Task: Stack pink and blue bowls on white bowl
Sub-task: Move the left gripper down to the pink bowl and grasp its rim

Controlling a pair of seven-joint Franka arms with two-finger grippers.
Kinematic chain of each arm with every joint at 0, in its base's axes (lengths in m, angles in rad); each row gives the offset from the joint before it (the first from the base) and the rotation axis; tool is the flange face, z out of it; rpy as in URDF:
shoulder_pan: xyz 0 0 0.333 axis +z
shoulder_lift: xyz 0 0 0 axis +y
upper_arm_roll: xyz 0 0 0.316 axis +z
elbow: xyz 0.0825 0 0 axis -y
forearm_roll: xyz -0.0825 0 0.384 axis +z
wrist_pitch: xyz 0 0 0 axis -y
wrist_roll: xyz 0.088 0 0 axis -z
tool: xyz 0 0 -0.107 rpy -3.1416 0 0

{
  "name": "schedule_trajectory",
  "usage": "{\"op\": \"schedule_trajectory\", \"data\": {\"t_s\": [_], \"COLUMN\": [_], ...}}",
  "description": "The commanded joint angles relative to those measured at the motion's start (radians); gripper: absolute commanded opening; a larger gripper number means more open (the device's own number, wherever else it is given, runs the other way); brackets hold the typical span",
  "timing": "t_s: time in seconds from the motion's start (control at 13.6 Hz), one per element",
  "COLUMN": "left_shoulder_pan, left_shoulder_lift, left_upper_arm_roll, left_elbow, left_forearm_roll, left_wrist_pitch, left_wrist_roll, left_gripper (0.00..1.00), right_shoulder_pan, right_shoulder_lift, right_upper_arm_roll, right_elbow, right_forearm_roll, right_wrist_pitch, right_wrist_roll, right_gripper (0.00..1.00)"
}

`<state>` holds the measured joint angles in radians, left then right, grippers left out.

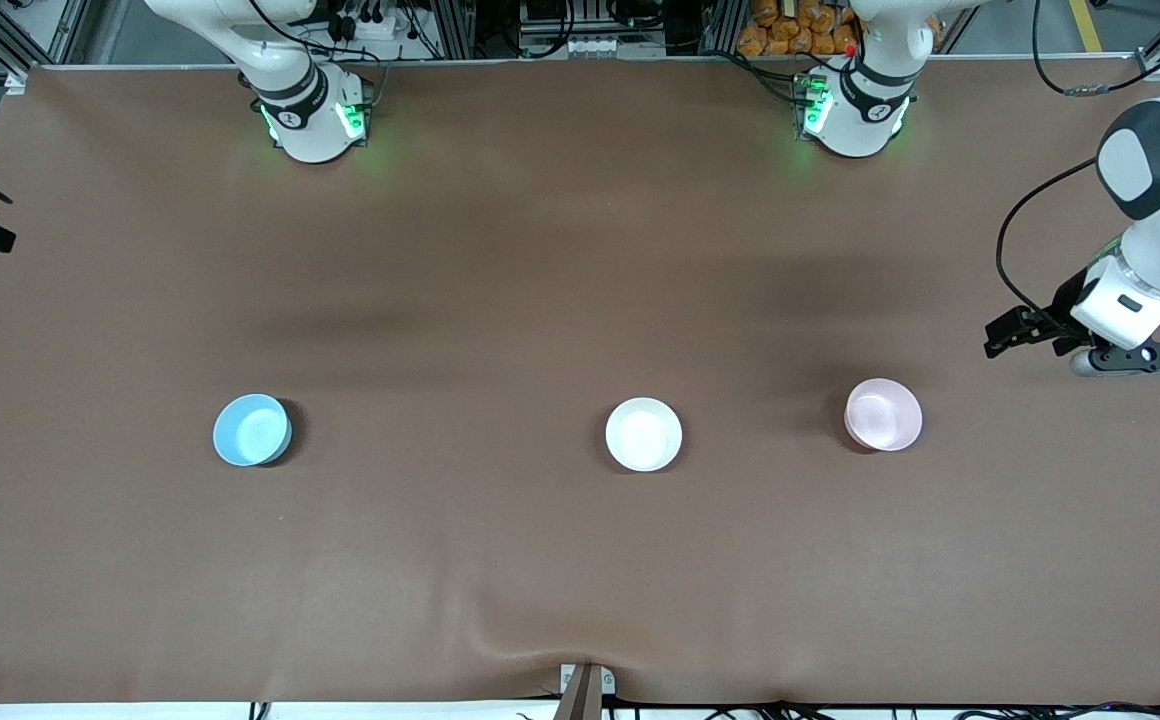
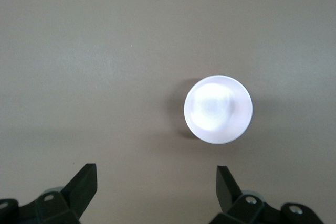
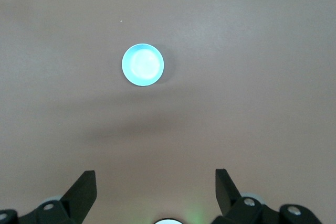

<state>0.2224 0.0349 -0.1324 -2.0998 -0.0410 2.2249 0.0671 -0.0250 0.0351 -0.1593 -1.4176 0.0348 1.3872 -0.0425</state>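
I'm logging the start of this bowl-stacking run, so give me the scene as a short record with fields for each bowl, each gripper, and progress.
white bowl: small round glossy white bowl, upright on the brown table, between the other two
pink bowl: pale pink glossy round bowl, toward the left arm's end, apart from the white one
blue bowl: light sky blue glossy round bowl, toward the right arm's end, standing alone
left gripper: open, empty, in the air near the pink bowl
right gripper: open, empty, high over the table
progress: nothing stacked yet
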Motion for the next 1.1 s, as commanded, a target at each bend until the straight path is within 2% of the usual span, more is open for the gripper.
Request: {"op": "schedule_trajectory", "data": {"t_s": [0.0, 0.29, 0.52, 0.66, 0.88, 1.03], "left_shoulder_pan": [0.012, 0.005, 0.005, 0.005, 0.005, 0.008], "left_shoulder_lift": [0.040, 0.143, 0.256, 0.328, 0.381, 0.395], "left_upper_arm_roll": [-0.007, -0.023, -0.073, -0.079, -0.092, -0.092], "left_elbow": [-0.046, -0.057, -0.055, -0.055, -0.051, -0.054], "left_forearm_roll": [-0.020, -0.066, -0.096, -0.096, -0.096, -0.096], "left_wrist_pitch": [0.123, 0.261, 0.418, 0.495, 0.506, 0.506], "left_wrist_roll": [0.065, 0.085, 0.085, 0.086, 0.086, 0.086], "left_gripper": [1.00, 1.00, 1.00, 0.99, 0.86, 0.82], "right_shoulder_pan": [-0.030, -0.035, -0.049, -0.046, -0.044, -0.036], "right_shoulder_lift": [-0.001, -0.001, 0.000, 0.000, 0.002, 0.003], "right_upper_arm_roll": [0.003, 0.001, 0.003, 0.004, 0.006, 0.006], "right_elbow": [0.022, 0.023, 0.026, 0.026, 0.026, 0.026], "right_forearm_roll": [-0.006, -0.001, 0.004, 0.002, 0.005, 0.008], "right_wrist_pitch": [-0.011, -0.008, -0.008, -0.008, -0.008, -0.010], "right_wrist_roll": [0.003, 0.000, -0.002, -0.003, -0.005, -0.007], "right_gripper": [1.00, 1.00, 1.00, 1.00, 1.00, 1.00]}}
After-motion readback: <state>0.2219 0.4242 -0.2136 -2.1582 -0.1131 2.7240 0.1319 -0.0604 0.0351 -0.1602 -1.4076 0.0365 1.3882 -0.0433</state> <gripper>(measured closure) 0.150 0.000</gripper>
